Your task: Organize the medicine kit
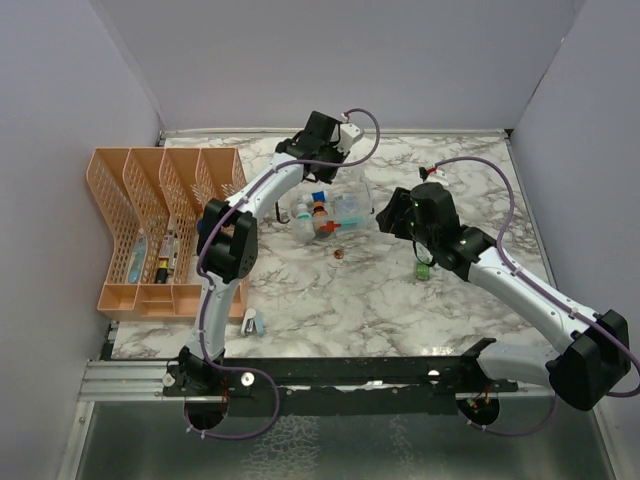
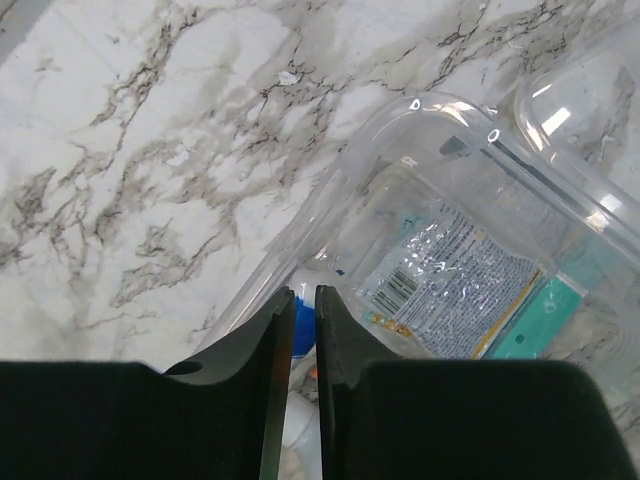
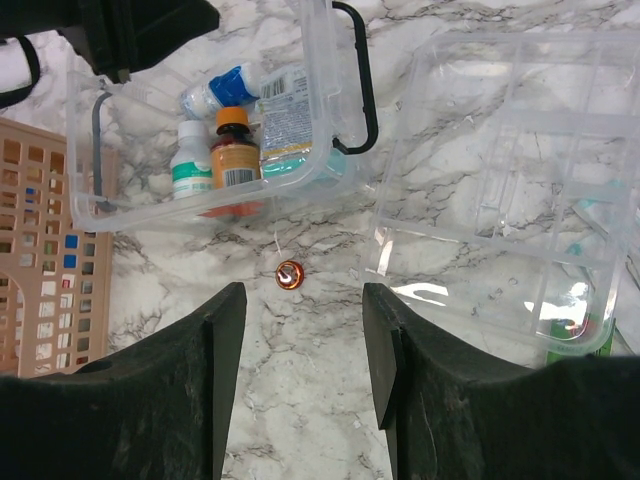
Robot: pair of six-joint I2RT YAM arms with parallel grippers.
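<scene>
The medicine kit, a clear box with a black handle, lies on the marble table. It holds a blue-capped white bottle, an orange-capped brown bottle, a green-labelled white bottle and a printed packet. My left gripper reaches down at the box's far wall, its jaws closed to a thin slit above the blue-capped bottle. My right gripper hovers open over bare marble, nothing between its fingers. A small orange round piece lies just ahead of it.
A clear compartment tray lies right of the box, with a green item at its near corner. An orange lattice organizer stands at the left wall. A small white and blue object lies near the front edge.
</scene>
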